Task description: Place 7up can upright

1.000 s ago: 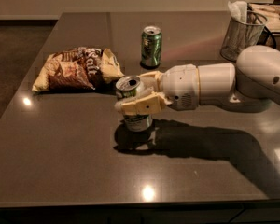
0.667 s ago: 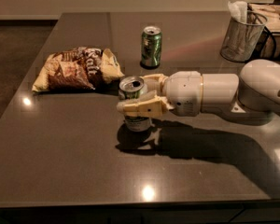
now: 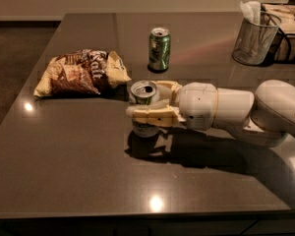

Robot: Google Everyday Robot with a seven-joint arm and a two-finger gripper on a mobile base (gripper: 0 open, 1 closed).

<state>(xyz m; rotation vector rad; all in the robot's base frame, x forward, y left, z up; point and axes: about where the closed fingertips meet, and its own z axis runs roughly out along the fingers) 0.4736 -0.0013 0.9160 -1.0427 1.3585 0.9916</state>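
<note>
The 7up can, silver-white with green just below its rim and an open top, stands upright on the dark table near the middle. My gripper reaches in from the right and is opening around the can. The near finger crosses the can's front and the far finger lies behind it. The can's base looks to be on or just above the tabletop. The finger hides the middle of the can.
A darker green can stands upright behind the gripper. A chip bag lies to the left. A mesh cup with napkins and a wire basket stand at the back right. The table's front edge runs along the bottom.
The gripper and the 7up can have shifted slightly to the right together. The can stays upright between the fingers.
</note>
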